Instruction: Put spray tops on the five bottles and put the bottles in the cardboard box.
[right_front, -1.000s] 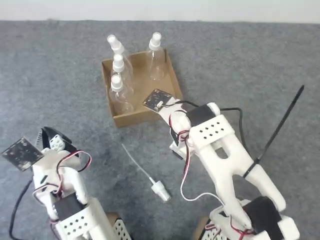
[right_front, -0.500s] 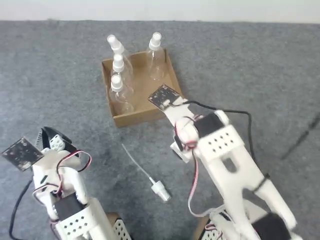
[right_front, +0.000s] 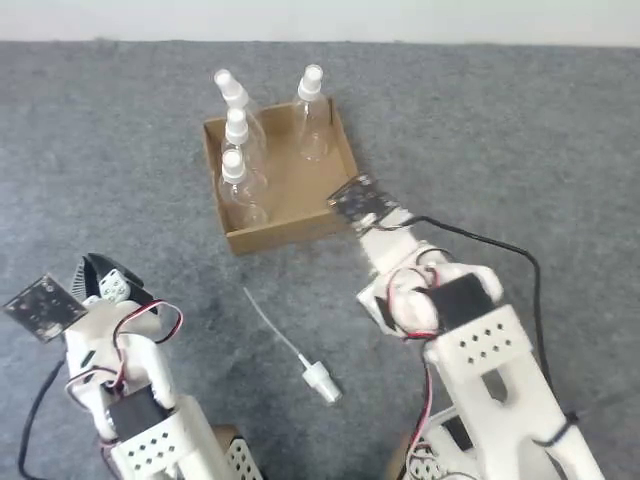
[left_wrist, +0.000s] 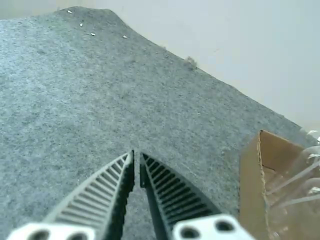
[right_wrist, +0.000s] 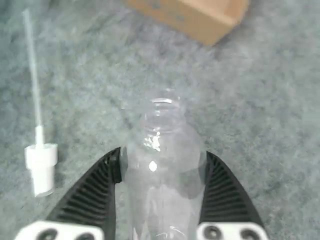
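A clear bottle (right_wrist: 164, 167) with a bare neck sits between the fingers of my right gripper (right_wrist: 162, 156), which is shut on it, just off the cardboard box's near corner (right_wrist: 200, 15). The right arm (right_front: 440, 310) stands in front of the box's right side. A loose white spray top (right_front: 320, 380) with its long tube lies on the carpet left of that arm, also seen in the right wrist view (right_wrist: 41, 165). The cardboard box (right_front: 300, 190) holds several bottles with white spray tops, such as the front one (right_front: 232, 168). My left gripper (left_wrist: 136, 159) is shut and holds nothing, near the front left (right_front: 95, 270).
Grey carpet covers the table. A pale wall runs along the far edge. Bare carpet lies left of the box and between the two arms, apart from the spray top's thin tube (right_front: 268, 320). The box's corner (left_wrist: 260, 190) shows past my left gripper.
The right arm has turned its gripper and raised it slightly by the box's near corner. The left arm, the box and the loose spray top have stayed put.
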